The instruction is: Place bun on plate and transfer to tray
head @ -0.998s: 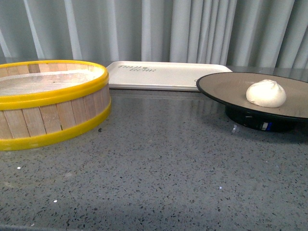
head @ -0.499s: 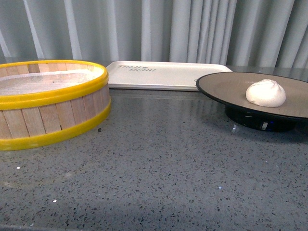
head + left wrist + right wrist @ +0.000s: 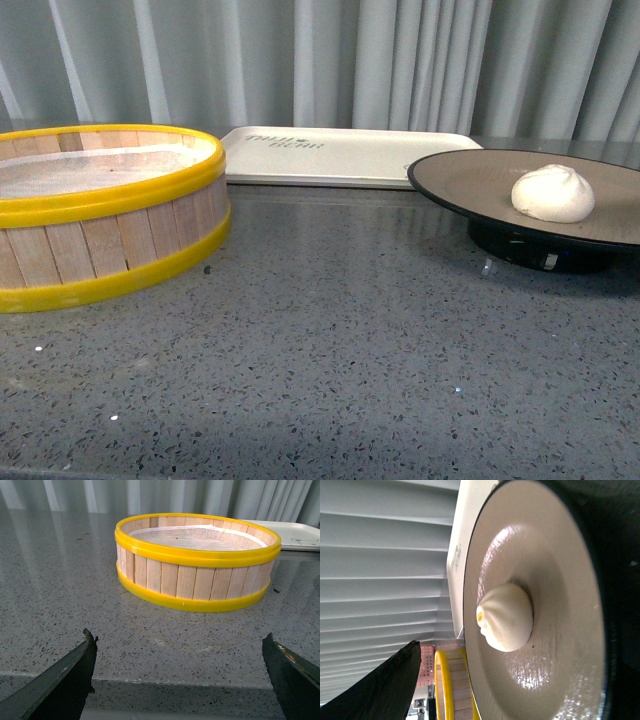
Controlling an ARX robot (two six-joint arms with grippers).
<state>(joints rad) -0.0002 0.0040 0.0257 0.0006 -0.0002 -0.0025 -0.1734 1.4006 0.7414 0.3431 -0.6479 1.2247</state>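
The white pleated bun [image 3: 553,193] sits on the tan, black-rimmed plate [image 3: 470,178] at the right of the table. The cream tray [image 3: 350,155] lies flat behind it, bare. Only a bit of my right gripper shows in the front view. In the right wrist view my right gripper [image 3: 502,645] is open and rolled on its side. It looks onto the bun [image 3: 507,617] and the plate [image 3: 555,555], touching neither; only one dark finger [image 3: 390,685] shows. My left gripper [image 3: 179,636] is open over the table's front edge, holding nothing.
A yellow-rimmed wooden steamer basket [image 3: 100,230] stands at the left, white cloth inside; it is well ahead of the left gripper, seen as the basket [image 3: 195,575]. Grey curtains hang behind the speckled grey table [image 3: 330,350].
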